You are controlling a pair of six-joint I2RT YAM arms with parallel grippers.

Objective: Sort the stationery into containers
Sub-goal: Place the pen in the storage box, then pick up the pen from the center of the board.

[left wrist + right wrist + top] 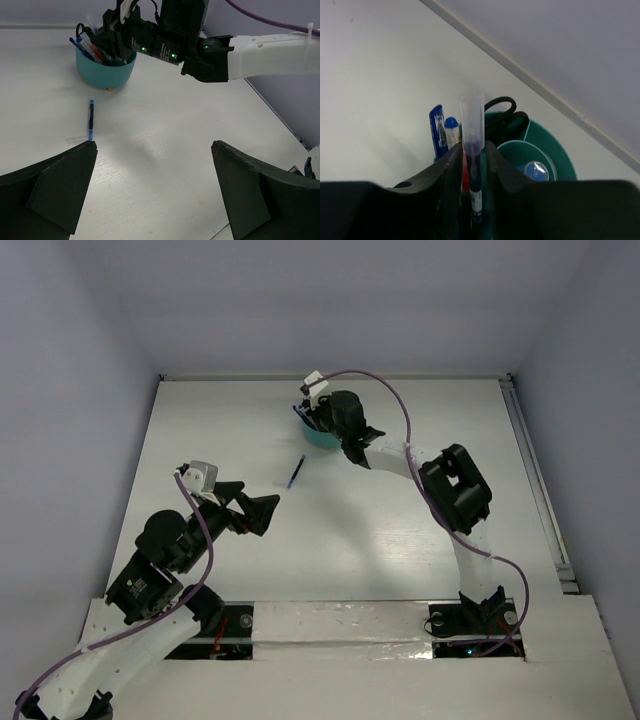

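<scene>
Two arms reach over a white table [200, 440] that is closed by pale walls on its left, far and right sides. The right gripper [320, 418] hangs directly over the teal cup [324, 440], which stands close to the far edge, about in the middle of the table's width. In the right wrist view its fingers [445, 175] stand slightly open on both sides of a clear-capped pen [472, 125]. This pen stands upright between them with its lower end down inside the cup, so this gripper is letting it go. Beside it in the cup stand blue-topped pens [439, 131] at the left and black scissors handles [501, 104] behind.

One blue pen [296, 472] lies flat on the table, just near and left of the cup and apart from it, pointing roughly near to far. The left gripper [262, 512] is released, with its fingers spread wide and nothing between them. It stays high over the table, near and left of this pen. In the left wrist view the pen lies just beyond the left fingertip, and bare table runs from the spread fingers up to the cup.

Broad bare surface lies left of the cup and pen up to the left wall. The right arm crosses the right-centre, and a metal rail [535, 480] follows the right edge. A purple cable [395, 400] arches above that arm.
</scene>
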